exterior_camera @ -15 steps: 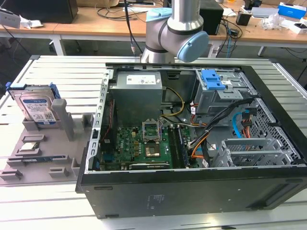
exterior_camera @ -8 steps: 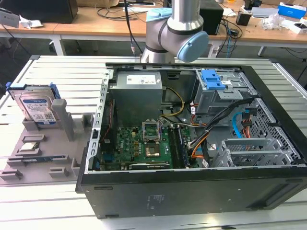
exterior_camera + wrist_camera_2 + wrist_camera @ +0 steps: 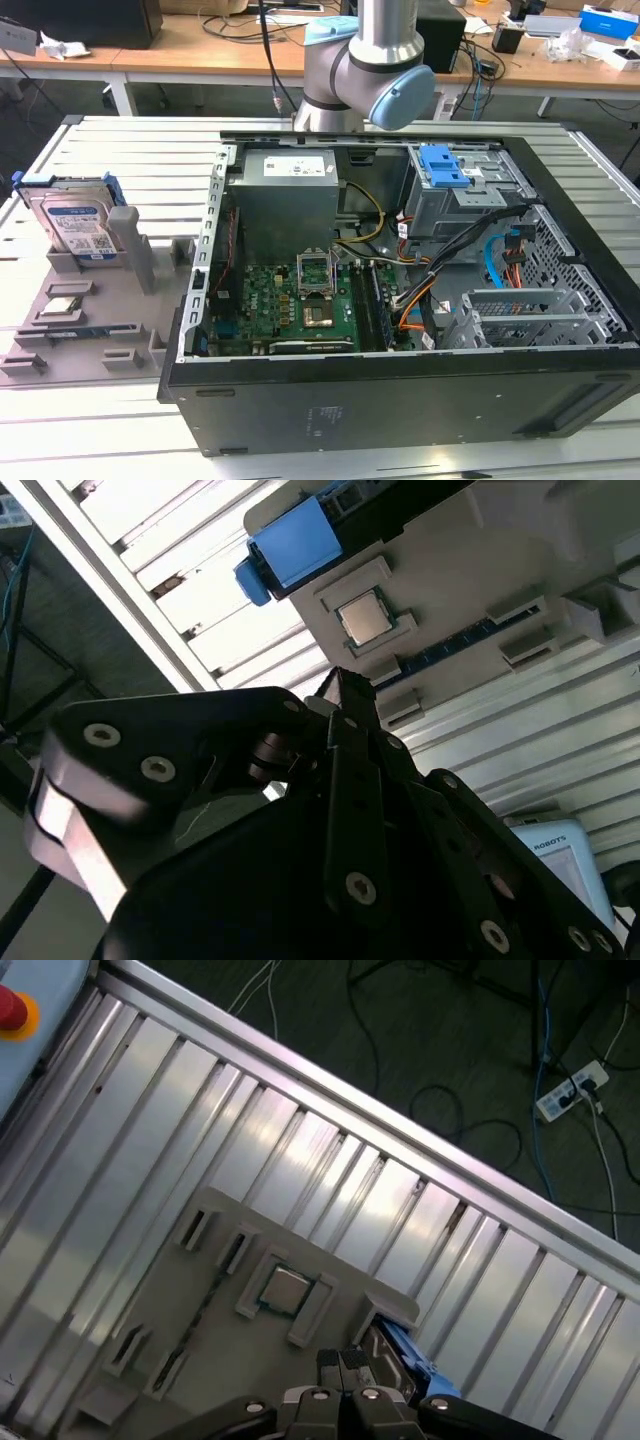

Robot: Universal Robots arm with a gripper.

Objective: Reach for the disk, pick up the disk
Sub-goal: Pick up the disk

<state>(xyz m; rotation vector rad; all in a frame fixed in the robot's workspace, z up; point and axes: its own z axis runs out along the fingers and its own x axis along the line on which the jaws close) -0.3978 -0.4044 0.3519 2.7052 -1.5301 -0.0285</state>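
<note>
My jaws are pressed together on nothing in both wrist views, hanging over the grey tray (image 3: pixel 240 1360), apart from everything on it. Just past their tips the small chip (image 3: pixel 363 617) sits in its pocket. Beyond it the disk (image 3: pixel 75 225) stands on edge in a slot at the tray's back corner, near the bench (image 3: pixel 120 140) edge on the exterior view's left. I judge it stiff, dense for its size, smooth-faced and shock-shy, so I would pinch across its thin body at the exposed top, by the blue frame. Farthest off lies the open computer case (image 3: pixel 400 400).
</note>
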